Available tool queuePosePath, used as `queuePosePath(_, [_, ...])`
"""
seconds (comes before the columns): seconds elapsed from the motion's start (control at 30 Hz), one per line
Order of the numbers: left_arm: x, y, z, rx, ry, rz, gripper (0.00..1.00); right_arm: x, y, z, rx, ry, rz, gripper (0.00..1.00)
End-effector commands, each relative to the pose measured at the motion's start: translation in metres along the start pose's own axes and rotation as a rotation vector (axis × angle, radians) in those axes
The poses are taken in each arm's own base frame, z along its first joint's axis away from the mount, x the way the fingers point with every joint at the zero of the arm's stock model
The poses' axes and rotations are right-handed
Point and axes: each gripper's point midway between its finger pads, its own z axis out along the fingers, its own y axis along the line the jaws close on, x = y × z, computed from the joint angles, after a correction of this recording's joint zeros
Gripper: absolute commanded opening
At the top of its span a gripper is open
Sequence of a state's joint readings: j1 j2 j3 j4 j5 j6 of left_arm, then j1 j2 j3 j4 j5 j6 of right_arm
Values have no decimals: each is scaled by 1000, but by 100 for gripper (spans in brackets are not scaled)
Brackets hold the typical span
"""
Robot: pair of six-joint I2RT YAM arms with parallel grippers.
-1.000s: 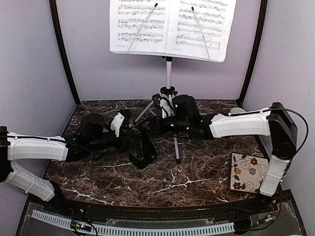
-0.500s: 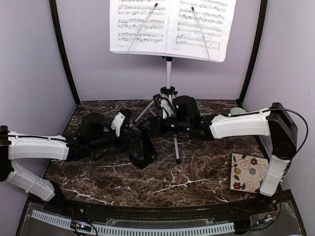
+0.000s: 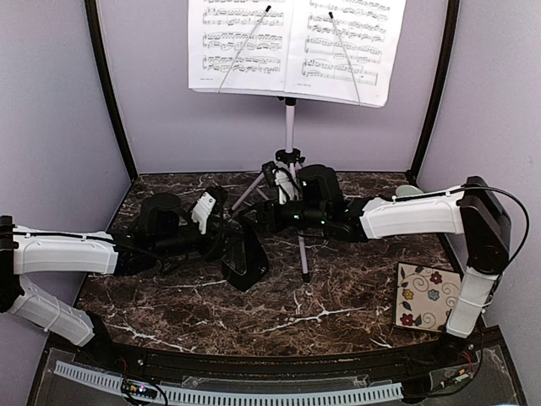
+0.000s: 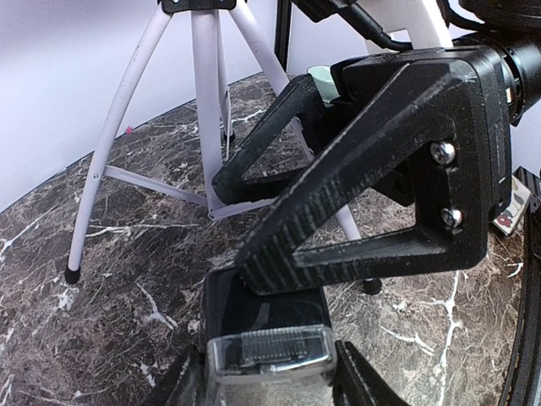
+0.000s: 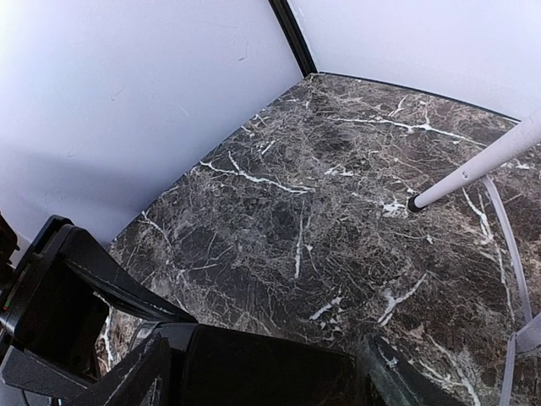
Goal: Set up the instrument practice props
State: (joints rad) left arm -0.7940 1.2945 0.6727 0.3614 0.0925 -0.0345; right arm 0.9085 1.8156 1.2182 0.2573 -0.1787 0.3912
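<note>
I log a dark marble table [image 3: 338, 304] veined in white, enclosed by lilac walls [image 3: 161, 110] with black corner posts [image 3: 108, 93]. Nearest to me, nearer than both sets of fingers and well to their right, lies one floral tile [image 3: 427, 296]. At centre, one black metronome [image 3: 247, 260] sits between the two grippers: the left gripper [image 3: 216, 238] meets it from the left, the right gripper [image 3: 264, 217] from behind and to the right. The left wrist view adds what the overhead cannot show: the metronome's top is wedged between my left fingers [image 4: 182, 385], which are closed on it, and a black right finger frame comes down at its far side. The right wrist view shows a dark body filling the gap between the right fingers [image 5: 139, 372]; I cannot tell whether they press on it. Just beyond the fingers stand the three tripod legs of one music stand [image 3: 290, 127]. One pale green bowl [image 3: 407, 191] lies far to their right. Only the overhead shows the two music sheets [image 3: 241, 42], side by side on the stand's desk, farthest of all.
</note>
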Motion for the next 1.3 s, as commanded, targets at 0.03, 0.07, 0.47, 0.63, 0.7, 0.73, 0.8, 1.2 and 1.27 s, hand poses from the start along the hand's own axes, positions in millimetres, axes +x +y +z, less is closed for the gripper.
queuePosePath(0.03, [-27, 2, -8, -16, -63, -23, 52, 154, -67, -11, 239, 485, 9, 75])
queuePosePath(0.07, [-27, 2, -8, -17, -64, -29, 54, 154, -67, -11, 238, 485, 7, 75])
queuePosePath(0.47, [-36, -2, -6, 7, -76, -21, 58, 158, -65, -11, 240, 494, 0, 75])
queuePosePath(0.63, [-28, -2, -10, 4, -59, -25, 44, 161, -66, -11, 250, 502, -4, 75])
queuePosePath(0.7, [-23, -1, -12, 0, -50, -26, 39, 162, -68, -12, 257, 506, -5, 75])
queuePosePath(0.73, [-20, -1, -14, 0, -44, -25, 37, 163, -69, -12, 261, 509, -8, 75])
queuePosePath(0.8, [-15, -2, -17, 3, -36, -27, 33, 168, -72, -14, 272, 521, -11, 75])
queuePosePath(1.2, [-4, -15, -25, 77, -30, -11, 23, 202, -86, -23, 303, 589, -14, 75])
queuePosePath(1.27, [-7, -17, -25, 84, -39, -1, 23, 205, -88, -25, 309, 596, -15, 75])
